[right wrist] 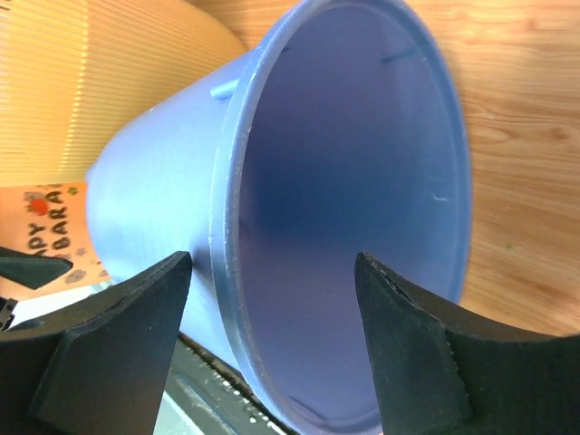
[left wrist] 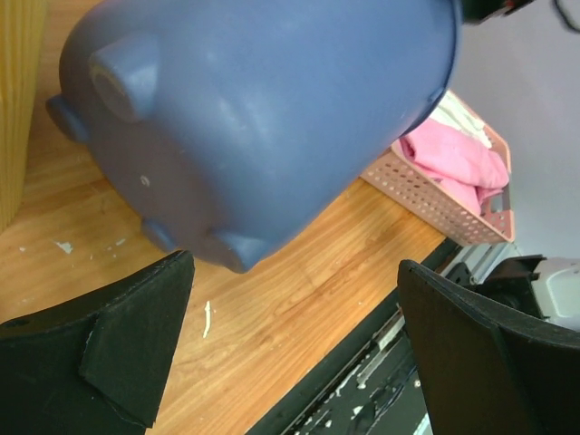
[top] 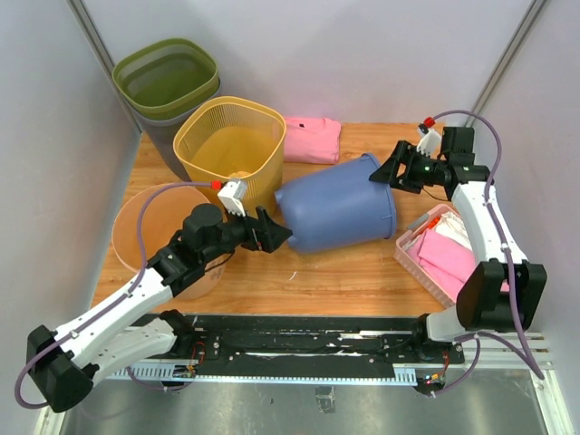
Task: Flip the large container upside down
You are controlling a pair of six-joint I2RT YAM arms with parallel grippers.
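The large blue container (top: 337, 205) lies on its side in the middle of the wooden table, its footed bottom toward the left and its open mouth toward the right. My left gripper (top: 272, 234) is open just left of the bottom; the left wrist view shows the bottom (left wrist: 245, 127) above the spread fingers (left wrist: 136, 335). My right gripper (top: 391, 169) is open at the upper rim of the mouth. In the right wrist view the rim (right wrist: 231, 227) stands between the spread fingers (right wrist: 408, 335), one outside the wall and one inside the mouth.
A yellow mesh basket (top: 231, 145) stands behind the container's left end, with green and grey bins (top: 168, 82) behind it. An orange bucket (top: 149, 227) is at the left. A pink cloth (top: 313, 139) lies at the back. A pink basket (top: 444, 254) of cloths sits at the right.
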